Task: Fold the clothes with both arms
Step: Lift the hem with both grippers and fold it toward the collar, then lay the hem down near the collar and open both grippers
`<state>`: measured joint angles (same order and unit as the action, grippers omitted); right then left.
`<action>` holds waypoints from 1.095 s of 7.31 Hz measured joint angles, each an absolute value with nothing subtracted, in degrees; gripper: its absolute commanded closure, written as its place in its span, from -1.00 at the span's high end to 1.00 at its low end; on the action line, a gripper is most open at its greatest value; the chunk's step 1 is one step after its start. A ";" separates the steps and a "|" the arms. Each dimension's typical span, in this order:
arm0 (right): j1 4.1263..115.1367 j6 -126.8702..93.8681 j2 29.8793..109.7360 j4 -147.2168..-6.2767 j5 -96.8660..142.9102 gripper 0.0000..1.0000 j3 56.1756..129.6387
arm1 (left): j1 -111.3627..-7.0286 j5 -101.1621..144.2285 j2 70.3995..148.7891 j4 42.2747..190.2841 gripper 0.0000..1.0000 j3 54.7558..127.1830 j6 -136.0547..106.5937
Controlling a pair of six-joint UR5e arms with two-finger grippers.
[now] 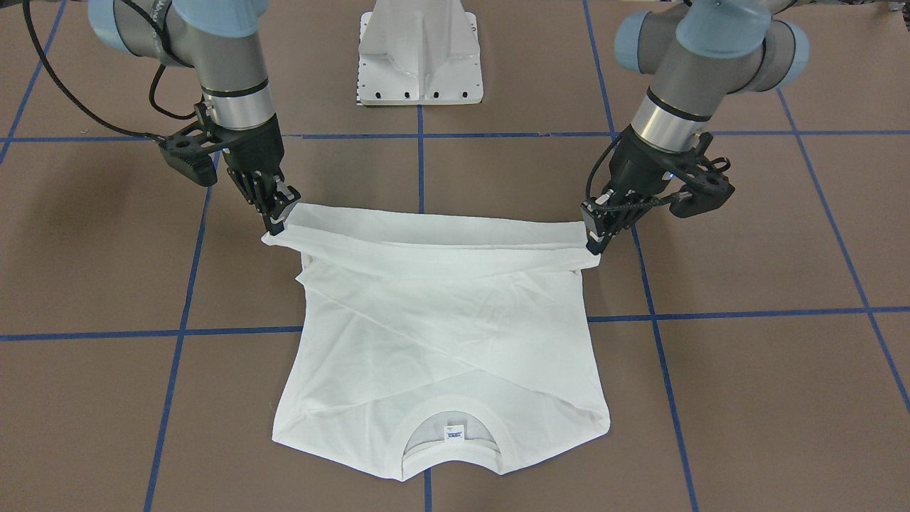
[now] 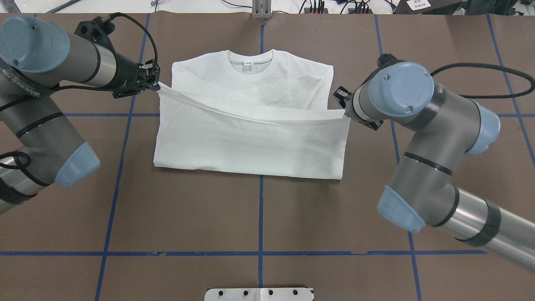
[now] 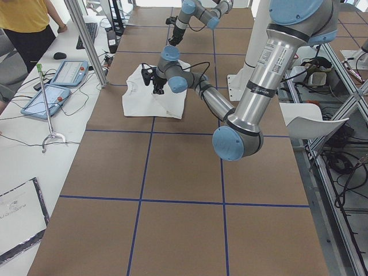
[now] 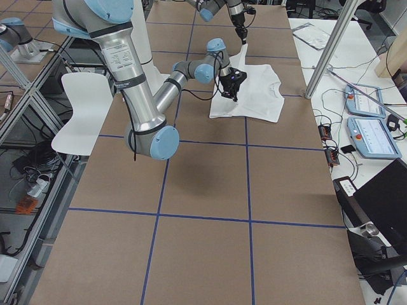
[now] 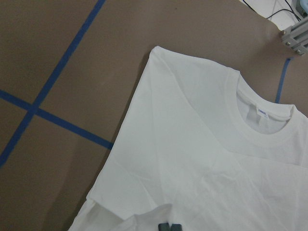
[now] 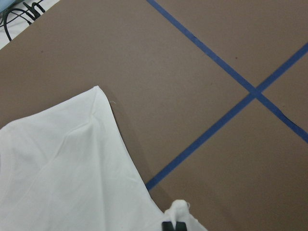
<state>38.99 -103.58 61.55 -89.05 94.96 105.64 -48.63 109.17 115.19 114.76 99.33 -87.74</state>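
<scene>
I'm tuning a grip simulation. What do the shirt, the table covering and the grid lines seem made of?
T-shirt: thin white knit, probably cotton, matte; it sags and creases softly where lifted.
Table covering: brown matte sheet, likely paper or card; its seam looks ragged in the overhead view.
Grid lines: apparently blue tape, laid in slightly uneven strips.

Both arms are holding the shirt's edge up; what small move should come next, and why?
Probably carry the held edge on toward the collar, then lower it. The left gripper and right gripper each pinch a corner, the edge hangs lifted over the shirt, and the fold is partway over.
</scene>
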 measured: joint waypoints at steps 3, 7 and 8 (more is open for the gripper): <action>45.08 -100.20 50.37 -85.73 99.18 -1.00 88.00 | -50.06 108.80 120.54 120.27 -1.00 87.45 -87.21; 46.28 -99.73 41.62 -75.36 99.46 -1.00 68.35 | -50.18 105.79 126.09 128.97 -1.00 73.64 -86.96; 46.39 -99.45 41.30 -74.62 99.36 -1.00 66.87 | -50.18 105.01 126.87 129.87 -1.00 71.69 -86.52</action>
<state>46.39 -99.45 41.30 -74.62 99.36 66.87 -50.18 105.01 126.87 129.87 71.69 -86.52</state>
